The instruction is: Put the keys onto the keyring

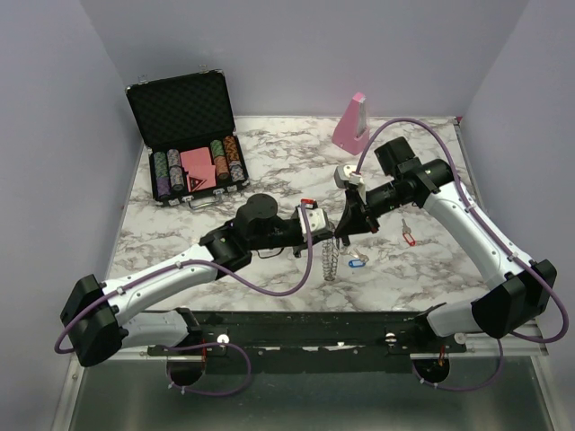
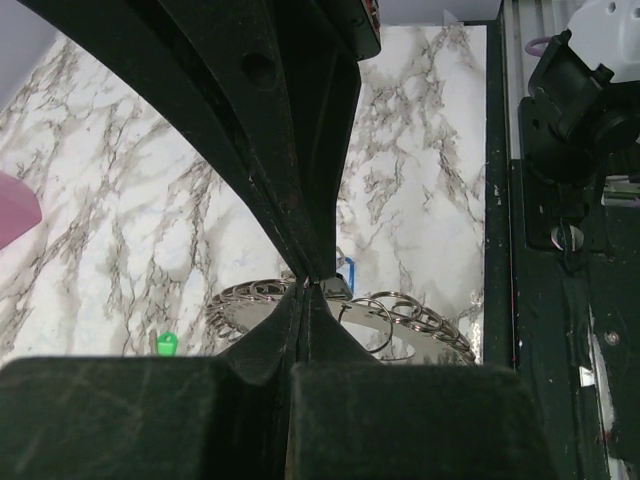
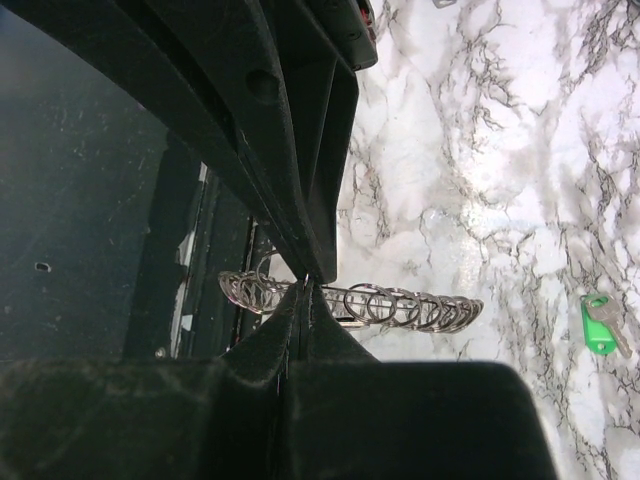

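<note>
**1. Holding state.** The left end effector is closed to a narrow pinch, with its fingertips meeting on the toothed rim of the large flat grey metal keyring. The right end effector is also closed and pinches the same rim (its wrist view shows the ring edge-on, as a row of small wire loops). The keyring hangs just below both end effectors over the white marble-patterned bench. In the top view its long axis runs from the fingertips toward the near edge. Whether its lower edge touches the bench cannot be told.

**2. Governing relation.** The blue-tagged silver metal key lies flat on the bench just beside the keyring, on the robot's right. The right arm is the nearer one. The long axis of that key runs from its tag toward the fingertips in the top view. The red-tagged silver metal key lies farther right, near the right forearm. The green-tagged silver metal key lies well apart from the ring, blade pointing away from it.

**3. Assessment.** No key shows clearly on the ring. One end effector probably has to release in order to fetch a key.

**4. Materials.** The ring is thin, polished wire with small loops. The key tags are smooth plastic. The bench is hard and glossy, so a flat key offers little edge to grasp.
</note>
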Controlling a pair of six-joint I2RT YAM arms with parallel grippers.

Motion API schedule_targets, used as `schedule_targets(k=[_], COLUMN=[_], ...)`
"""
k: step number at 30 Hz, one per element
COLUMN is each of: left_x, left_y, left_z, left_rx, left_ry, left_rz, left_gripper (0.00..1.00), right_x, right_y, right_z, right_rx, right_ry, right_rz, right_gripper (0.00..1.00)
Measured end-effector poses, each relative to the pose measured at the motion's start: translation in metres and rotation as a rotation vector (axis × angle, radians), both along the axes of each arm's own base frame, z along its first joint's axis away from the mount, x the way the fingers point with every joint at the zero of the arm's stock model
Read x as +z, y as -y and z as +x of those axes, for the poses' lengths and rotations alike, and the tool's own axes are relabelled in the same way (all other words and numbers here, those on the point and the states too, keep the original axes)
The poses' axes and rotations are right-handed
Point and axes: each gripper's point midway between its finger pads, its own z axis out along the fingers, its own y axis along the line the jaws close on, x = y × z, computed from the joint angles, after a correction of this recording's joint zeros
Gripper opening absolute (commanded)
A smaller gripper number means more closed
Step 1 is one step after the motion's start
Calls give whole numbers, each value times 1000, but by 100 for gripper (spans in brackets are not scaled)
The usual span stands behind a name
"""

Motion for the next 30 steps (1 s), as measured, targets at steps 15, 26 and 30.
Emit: schedule_targets(k=[15, 26, 30], left_x=[-5, -13, -8], left_y=[-5, -13, -16], left_z=[-5, -14, -15], left_rx=[6, 10, 19], left_ry=[-20, -32, -8], left_rz=[-5, -53, -110], left_gripper=[0, 0, 0], right_x=[5, 6, 3], right_y=[-4, -8, -7], right_z=[3, 0, -4], right_rx=[-33, -26, -10], right_ry=[-22, -53, -64], right_rz=[19, 49, 57], right_gripper=[31, 40, 40])
